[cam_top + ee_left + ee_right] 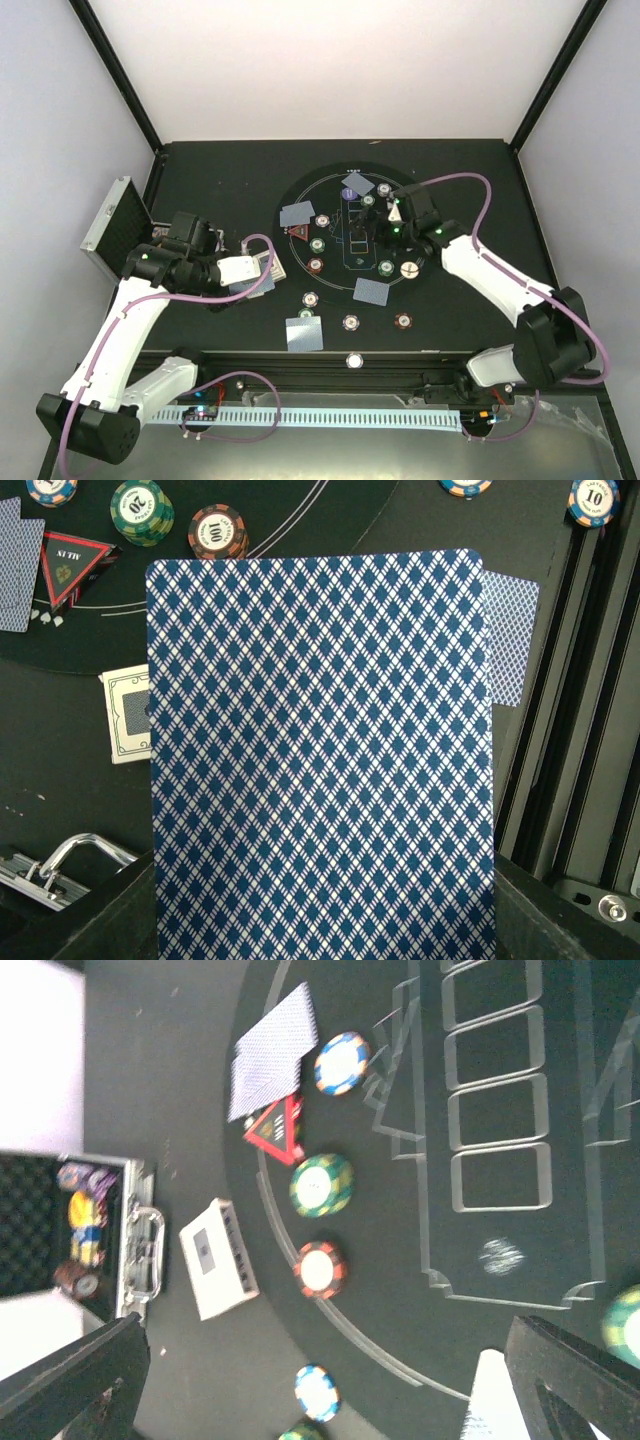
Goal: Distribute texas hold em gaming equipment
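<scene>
My left gripper [240,272] is shut on a blue-backed playing card [320,750] that covers the middle of the left wrist view, with the fingers showing at its two sides. It hovers left of the round mat [330,180]. On and around the mat lie face-down cards [370,290], striped chips [317,244], a red triangle marker [298,235], a purple button [348,195] and a white button [408,267]. My right gripper [378,232] hangs open and empty above the mat's centre. Its view shows two cards [270,1050], the triangle [275,1130], a green chip [320,1185] and a red chip [320,1268].
The open silver case [112,222] lies at the far left with chips inside [82,1222]. A white card box [270,265] sits beside the left gripper. A white disc [353,360] lies on the front rail. Another card [304,333] lies near the front edge.
</scene>
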